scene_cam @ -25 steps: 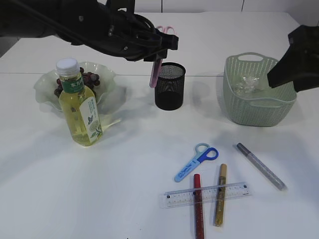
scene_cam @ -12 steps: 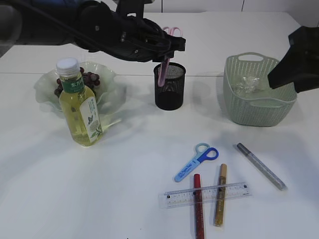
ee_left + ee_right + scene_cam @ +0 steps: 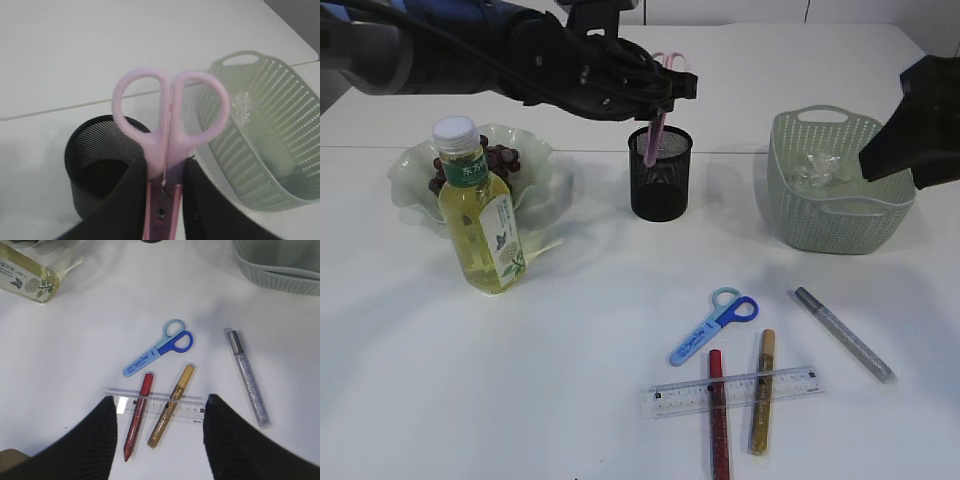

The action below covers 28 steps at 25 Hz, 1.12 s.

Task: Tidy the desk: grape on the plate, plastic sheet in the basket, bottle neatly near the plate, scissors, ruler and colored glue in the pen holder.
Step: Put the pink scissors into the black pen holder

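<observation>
Pink scissors (image 3: 169,125) gripped by left fingers (image 3: 125,200) over pen holder (image 3: 660,172); right fingers (image 3: 100,435) spread, empty.

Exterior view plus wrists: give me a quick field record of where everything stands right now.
left gripper: shut on pink scissors, blades still outside the black mesh pen holder
right gripper: open, empty, above the right side of the table
plate: holds grapes
bottle: upright, in front of the plate
basket: clear plastic sheet inside
on table: blue scissors, ruler, red, gold and silver glue pens
</observation>
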{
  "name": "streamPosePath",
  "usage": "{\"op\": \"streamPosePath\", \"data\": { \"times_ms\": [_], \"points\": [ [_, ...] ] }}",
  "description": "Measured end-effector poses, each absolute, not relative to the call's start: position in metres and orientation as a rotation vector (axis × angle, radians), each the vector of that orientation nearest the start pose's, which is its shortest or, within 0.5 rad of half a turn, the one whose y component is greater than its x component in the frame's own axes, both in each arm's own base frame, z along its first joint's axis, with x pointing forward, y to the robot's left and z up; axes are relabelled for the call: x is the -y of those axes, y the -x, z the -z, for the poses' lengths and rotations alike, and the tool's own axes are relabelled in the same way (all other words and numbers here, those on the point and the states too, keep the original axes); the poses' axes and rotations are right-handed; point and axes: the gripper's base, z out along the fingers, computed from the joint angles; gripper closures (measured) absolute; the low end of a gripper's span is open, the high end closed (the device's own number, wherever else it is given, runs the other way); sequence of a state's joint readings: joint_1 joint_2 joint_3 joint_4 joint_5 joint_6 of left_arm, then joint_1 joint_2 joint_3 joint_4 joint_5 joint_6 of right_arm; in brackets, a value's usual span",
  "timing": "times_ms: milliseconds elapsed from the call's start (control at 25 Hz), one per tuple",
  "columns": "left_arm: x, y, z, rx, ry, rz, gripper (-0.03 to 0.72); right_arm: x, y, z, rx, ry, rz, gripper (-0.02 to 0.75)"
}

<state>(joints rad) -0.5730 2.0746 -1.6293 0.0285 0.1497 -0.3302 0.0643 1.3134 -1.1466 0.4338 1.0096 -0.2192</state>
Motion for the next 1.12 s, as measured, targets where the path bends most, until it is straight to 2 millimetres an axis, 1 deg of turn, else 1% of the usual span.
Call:
{"op": "streamPosePath", "data": {
  "times_ms": [480,600,800,1120],
  "points": [
    [0.246,-0.433,-0.245,-2.001,-0.215,0.528,0.553,-0.049,-0.257,-0.334,-2.586,0.183,-0.506,0.300],
    [0.247,-0.436,-0.241,-1.983,-0.213,0.534,0.553,-0.049,-0.257,-0.334,-2.586,0.183,-0.506,0.300],
    [0.250,-0.440,-0.225,-1.990,-0.214,0.533,0.553,-0.049,-0.257,-0.334,-2.586,0.183,-0.506,0.300],
    [0.252,-0.444,-0.221,-1.941,-0.210,0.550,0.553,-0.048,-0.257,-0.334,-2.591,0.194,-0.482,0.300]
  ]
}}
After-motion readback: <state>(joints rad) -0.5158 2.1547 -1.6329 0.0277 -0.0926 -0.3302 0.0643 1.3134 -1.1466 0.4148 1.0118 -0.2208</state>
